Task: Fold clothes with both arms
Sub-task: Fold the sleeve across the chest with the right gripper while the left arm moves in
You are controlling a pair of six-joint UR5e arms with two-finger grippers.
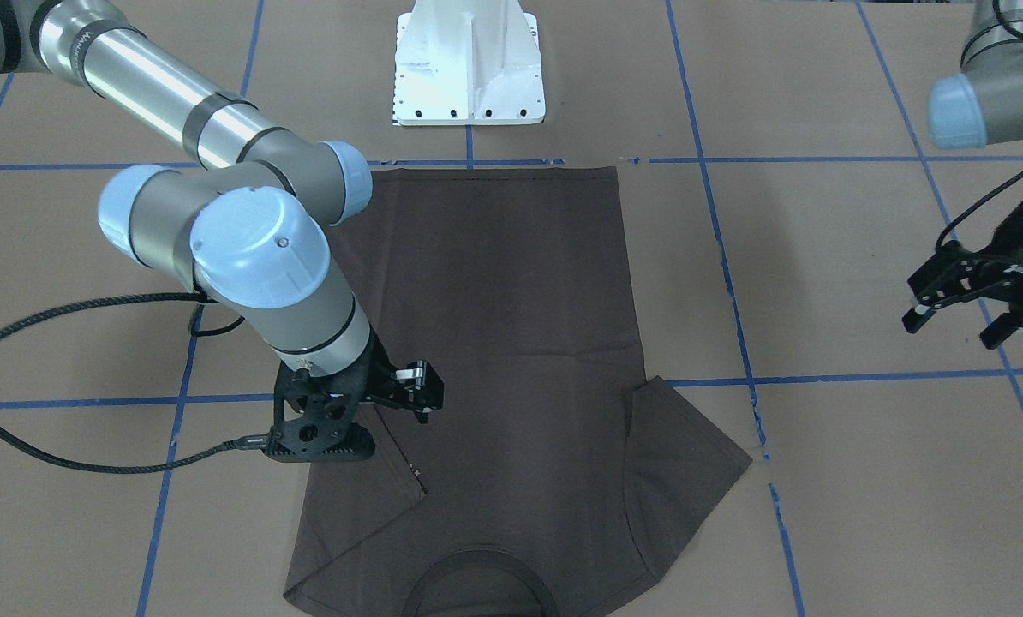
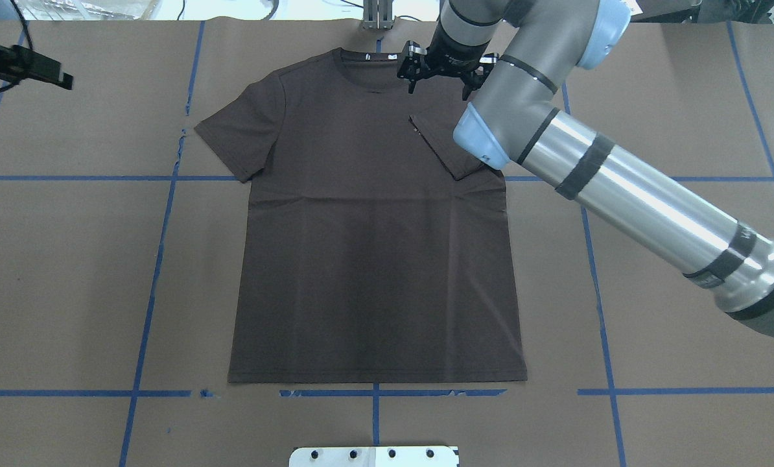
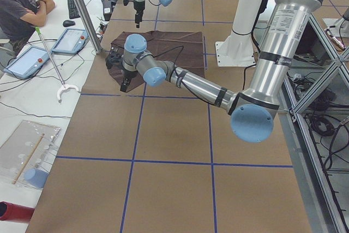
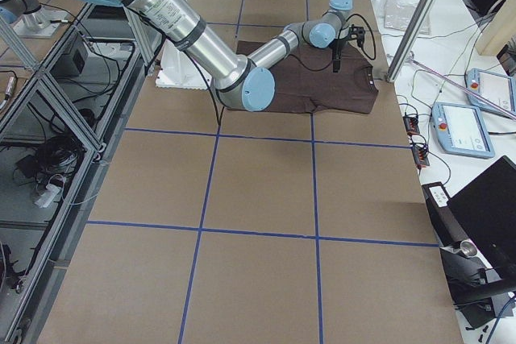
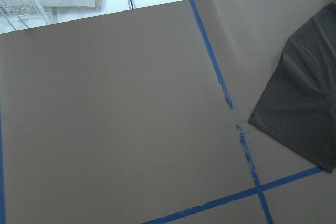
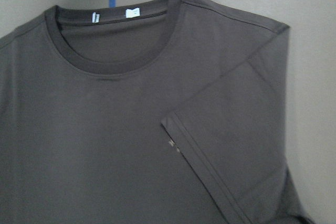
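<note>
The dark grey-brown T-shirt (image 2: 374,246) lies flat, front up, on the brown table, collar (image 6: 100,61) at the far side. Its sleeve on my right side (image 2: 448,149) is folded inward onto the chest, also visible in the right wrist view (image 6: 236,145). The other sleeve (image 2: 238,130) lies spread out. My right gripper (image 2: 439,91) hovers open above the shoulder by the collar and holds nothing (image 1: 409,398). My left gripper (image 1: 950,332) hangs open and empty over bare table, well off the shirt's left side (image 2: 63,78).
The white pedestal base (image 1: 469,68) stands just behind the shirt's hem. Blue tape lines (image 2: 160,246) grid the brown table cover. A seated person (image 3: 22,4) and tablets (image 3: 71,39) are beyond the table's far edge.
</note>
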